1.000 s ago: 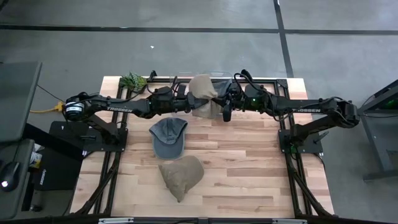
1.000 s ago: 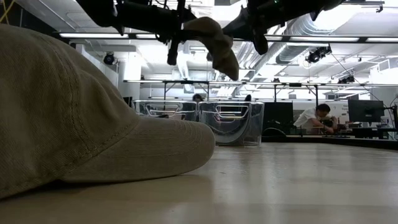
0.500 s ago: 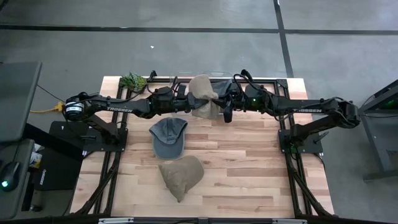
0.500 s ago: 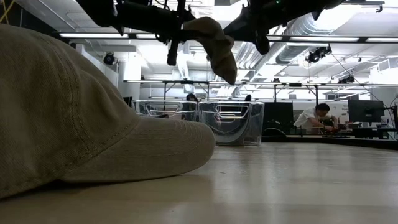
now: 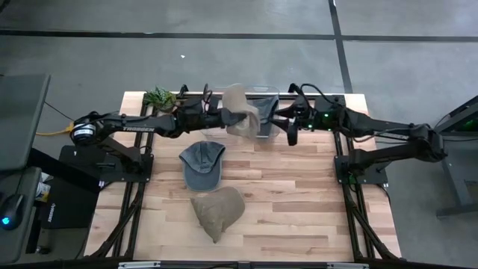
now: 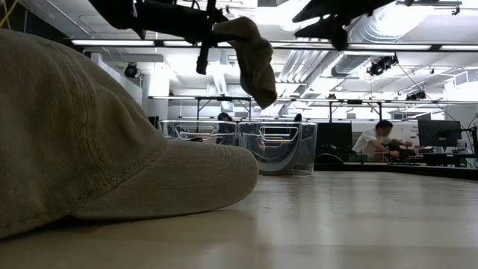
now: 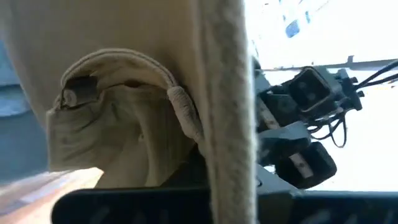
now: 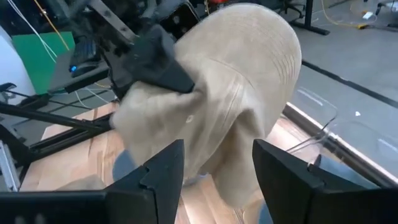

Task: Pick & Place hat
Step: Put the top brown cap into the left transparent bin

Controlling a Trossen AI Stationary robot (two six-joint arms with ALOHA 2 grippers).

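Observation:
A beige hat point(image 5: 243, 112) hangs high above the table's far middle, with my left gripper point(image 5: 224, 117) shut on it. The low view shows the hat point(image 6: 252, 56) drooping below that gripper point(image 6: 203, 37). My right gripper point(image 8: 217, 180) stands open just to the hat's right point(image 5: 282, 123), with the hat point(image 8: 236, 93) ahead of its fingers and untouched. A blue-grey hat point(image 5: 202, 163) and an olive hat point(image 5: 218, 211) lie crown up on the table. My left gripper pinches bunched cloth at the beige hat's side point(image 8: 186, 93) between its two fingers point(image 8: 155, 65), near the rim by the back strap point(image 7: 78, 93). The fingers come level from the table's left. The hat hangs below them, clear of the table.
A clear bin point(image 5: 269, 101) stands at the far edge under the hanging hat, with a small green plant point(image 5: 160, 97) at the far left. The olive hat point(image 6: 89, 149) fills the near left of the low view. People sit at desks in the room beyond.
My right gripper has opened, let go of the beige hat and drawn back toward the table's right edge, rising a little. The hat now hangs from my left gripper alone, and has shifted slightly toward the far edge.

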